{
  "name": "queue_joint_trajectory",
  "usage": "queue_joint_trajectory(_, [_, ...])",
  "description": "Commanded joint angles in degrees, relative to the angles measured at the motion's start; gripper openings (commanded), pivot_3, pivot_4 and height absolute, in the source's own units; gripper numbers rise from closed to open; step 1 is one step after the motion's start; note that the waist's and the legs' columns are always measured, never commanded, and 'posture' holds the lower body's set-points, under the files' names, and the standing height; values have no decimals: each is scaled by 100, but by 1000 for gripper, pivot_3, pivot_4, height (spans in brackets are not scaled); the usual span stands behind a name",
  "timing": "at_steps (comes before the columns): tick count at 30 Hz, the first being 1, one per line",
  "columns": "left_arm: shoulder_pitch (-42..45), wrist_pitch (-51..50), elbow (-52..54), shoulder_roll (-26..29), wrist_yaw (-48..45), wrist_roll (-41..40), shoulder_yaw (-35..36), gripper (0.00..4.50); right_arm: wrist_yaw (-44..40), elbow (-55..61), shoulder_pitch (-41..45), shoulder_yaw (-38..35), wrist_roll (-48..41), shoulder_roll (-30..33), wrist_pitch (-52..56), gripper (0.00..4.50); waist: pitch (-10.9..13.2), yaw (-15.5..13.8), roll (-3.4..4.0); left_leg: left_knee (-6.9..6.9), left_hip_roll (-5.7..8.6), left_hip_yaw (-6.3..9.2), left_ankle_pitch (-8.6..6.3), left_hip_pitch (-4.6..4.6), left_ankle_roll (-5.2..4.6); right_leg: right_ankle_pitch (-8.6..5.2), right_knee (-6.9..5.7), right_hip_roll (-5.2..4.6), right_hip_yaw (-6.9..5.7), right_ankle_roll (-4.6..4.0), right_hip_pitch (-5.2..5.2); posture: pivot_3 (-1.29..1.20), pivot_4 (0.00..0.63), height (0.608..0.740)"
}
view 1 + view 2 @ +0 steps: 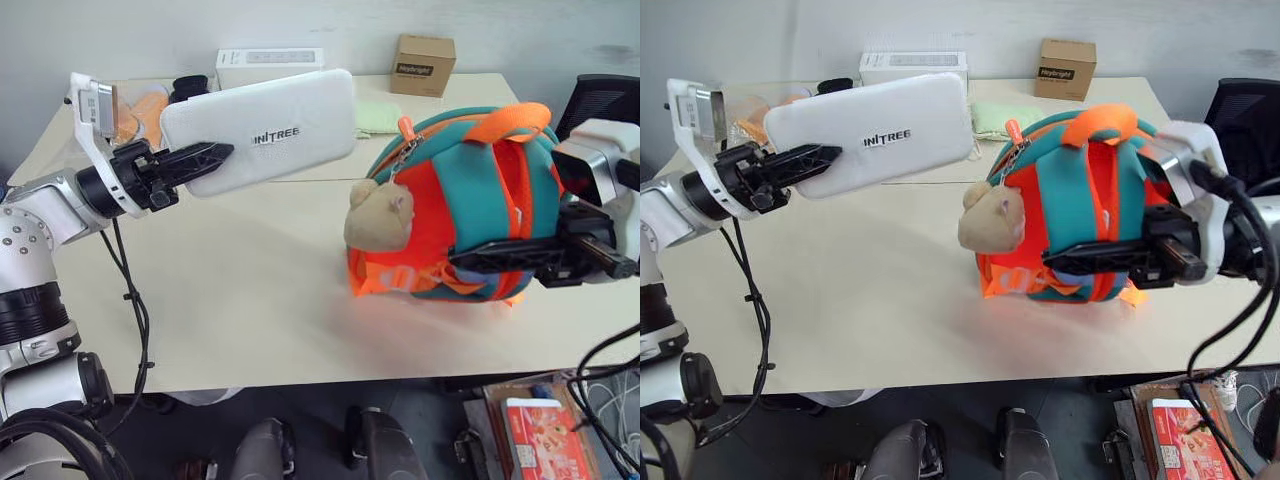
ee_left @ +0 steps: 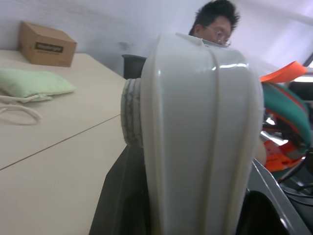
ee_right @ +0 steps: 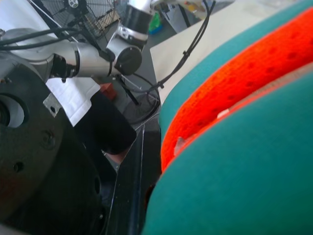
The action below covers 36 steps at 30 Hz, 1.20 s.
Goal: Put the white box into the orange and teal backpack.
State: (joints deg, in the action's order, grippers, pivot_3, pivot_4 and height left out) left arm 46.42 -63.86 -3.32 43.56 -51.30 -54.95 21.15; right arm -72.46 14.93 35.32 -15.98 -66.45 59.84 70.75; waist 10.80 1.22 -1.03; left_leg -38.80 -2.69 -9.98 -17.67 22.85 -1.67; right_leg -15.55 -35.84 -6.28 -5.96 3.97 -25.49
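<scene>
Left eye view shows the left gripper (image 1: 205, 158) clamped on one short end of the white box (image 1: 270, 128), which it holds in the air above the beige table (image 1: 250, 290), long side roughly level and tipped up slightly toward the far end, its dark lettering facing the camera. From the table's middle the box sits at about ten o'clock.

At about three o'clock stands the orange and teal backpack (image 1: 455, 200), upright on the tabletop, with a tan plush toy (image 1: 378, 215) hanging on its near-left side and an orange webbing handle (image 1: 515, 120) arching over its top. The box and the backpack are apart, the box's free end just short of the bag's upper left.

Against the backpack's lower right side lies the right gripper (image 1: 465, 258), its black fingers pressed close together over the teal strap; in the right wrist view teal and orange fabric (image 3: 244, 122) lies hard against the fingers, but whether any of it is pinched between them I cannot tell.

At twelve o'clock, along the table's far edge, are a long white carton (image 1: 268, 62), a small brown cardboard box (image 1: 423, 64) and a pale green pouch (image 1: 378, 116). In the left wrist view a person (image 2: 215, 22) is behind the box.
</scene>
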Motion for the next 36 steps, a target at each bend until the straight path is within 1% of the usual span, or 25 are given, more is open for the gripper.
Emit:
queue_joint_trajectory(1, [171,186,278,189,-533,-92,-220,1232,-86,11,-33,-188,-16,143,-226,19,0,2,0,-7,0,0,-1,1,-2,1,-2,0,-2,1,0,0,150,740])
queue_joint_trajectory(4, [310,354,192,198,-830,138,-630,1232,-74,19,-186,-116,149,157,-407,19,0,2,0,-19,-1,0,-2,2,-3,3,-10,0,-3,5,0,0,150,740])
queue_joint_trajectory(6, [426,672,85,179,-1005,491,-1010,1232,-52,5,-255,-76,232,139,-495,19,0,-11,0,-20,-1,1,-1,2,-3,3,-11,1,-3,5,0,0,150,740])
queue_joint_trajectory(8, [677,1338,-217,57,-1173,1151,-1556,1232,-63,-2,-291,-58,221,119,-504,19,0,-47,0,-22,1,1,-1,4,-4,3,-11,3,-7,5,-1,0,150,740])
queue_joint_trajectory(10, [954,1648,-505,-50,-1349,1422,-1785,1232,-76,42,-346,-50,210,118,-514,19,0,-111,0,-24,3,0,-1,4,-5,4,-11,10,-12,6,-1,0,150,740])
queue_joint_trajectory(14, [1464,1493,-971,-6,-1694,1232,-1564,1232,-152,154,-562,-159,136,203,-525,19,0,-128,0,-31,3,6,-4,20,-15,5,-8,14,-14,7,-6,0,150,740])
queue_joint_trajectory(18, [1515,1329,-1151,156,-1914,1109,-1318,1232,-136,350,-815,-260,69,173,-592,19,0,-107,0,-32,1,7,-7,30,-21,7,-11,17,-20,10,-10,0,150,740])
queue_joint_trajectory(20, [1443,1433,-1117,170,-2006,1234,-1385,1232,-98,412,-884,-285,59,162,-628,19,0,-110,-1,-32,0,4,-8,30,-22,9,-13,31,-18,14,-9,0,150,740])
queue_joint_trajectory(23, [1449,1718,-1144,45,-2011,1485,-1535,1232,-96,425,-879,-345,-36,229,-619,19,1,-117,-1,-40,0,5,-8,30,-23,9,-6,35,-18,15,-9,0,150,740])
queue_joint_trajectory(28, [1405,2455,-1271,-140,-2162,2032,-1867,1232,-39,353,-662,-454,-362,355,-495,19,1,-130,-1,-44,2,7,-3,27,-28,12,-11,31,-15,19,-9,0,150,740])
queue_joint_trajectory(31, [1331,2768,-1252,-257,-2210,2271,-2029,1232,57,249,-460,-534,-665,416,-353,19,0,-128,-1,-44,2,7,-5,29,-28,12,-8,30,-14,18,-9,0,150,740])
queue_joint_trajectory(36, [1306,3136,-1270,-476,-2178,2534,-2148,1232,149,289,-331,-612,-910,503,-258,19,1,-135,-1,-43,2,7,-7,32,-30,12,-6,29,-16,18,-9,0,150,740])
